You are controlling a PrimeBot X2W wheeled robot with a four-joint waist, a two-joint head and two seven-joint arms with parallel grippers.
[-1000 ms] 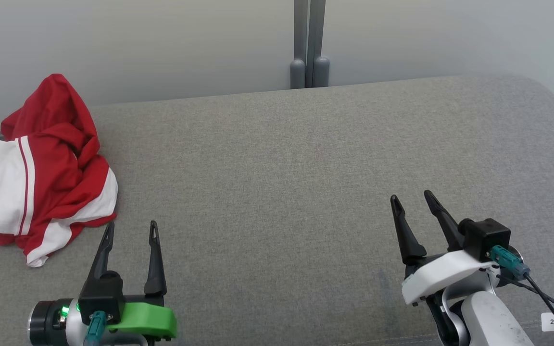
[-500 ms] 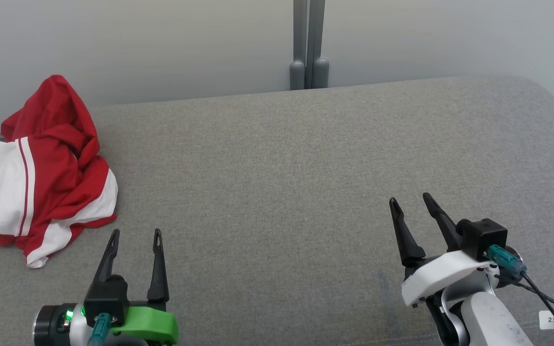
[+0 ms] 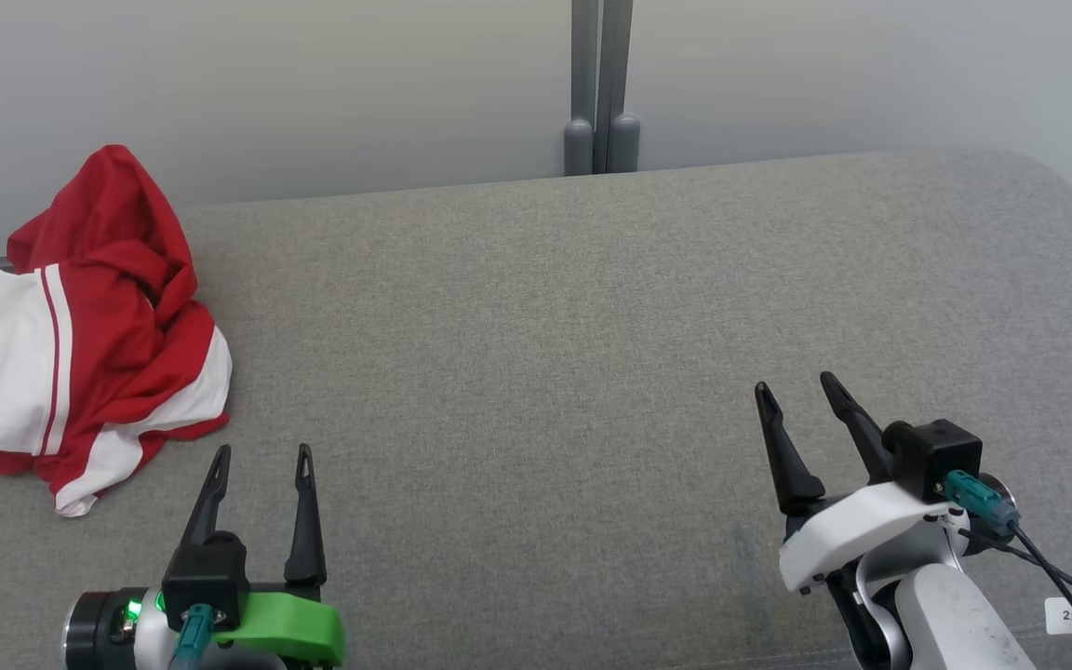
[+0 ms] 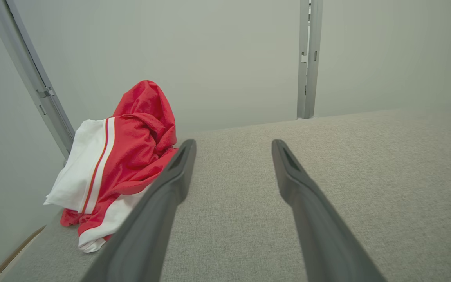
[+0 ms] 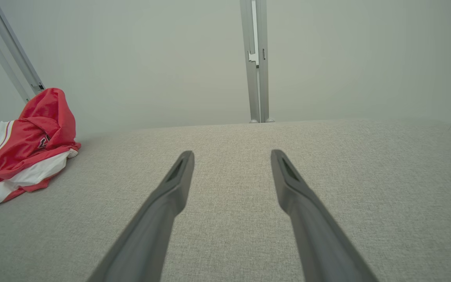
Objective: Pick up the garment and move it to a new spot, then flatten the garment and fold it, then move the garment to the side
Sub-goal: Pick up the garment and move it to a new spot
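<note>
A crumpled red and white garment (image 3: 94, 326) lies in a heap at the far left of the grey fabric surface (image 3: 545, 354), partly over its left edge. In the left wrist view the garment (image 4: 119, 156) sits left of and beyond the fingers; in the right wrist view the garment (image 5: 26, 149) is far to the left. My left gripper (image 3: 261, 451) stands open just right of and below the heap, not touching it. At the lower right my right gripper (image 3: 792, 383) is open too, with nothing between its fingers.
A pale wall with a grey vertical post (image 3: 599, 88) rises behind the surface. The surface's rounded right corner (image 3: 1048, 177) falls away at the far right. A slanted grey rail (image 4: 33, 78) stands behind the garment.
My left gripper has stayed almost where it was, near the garment's lower edge. The right gripper and the garment stay as they were.
</note>
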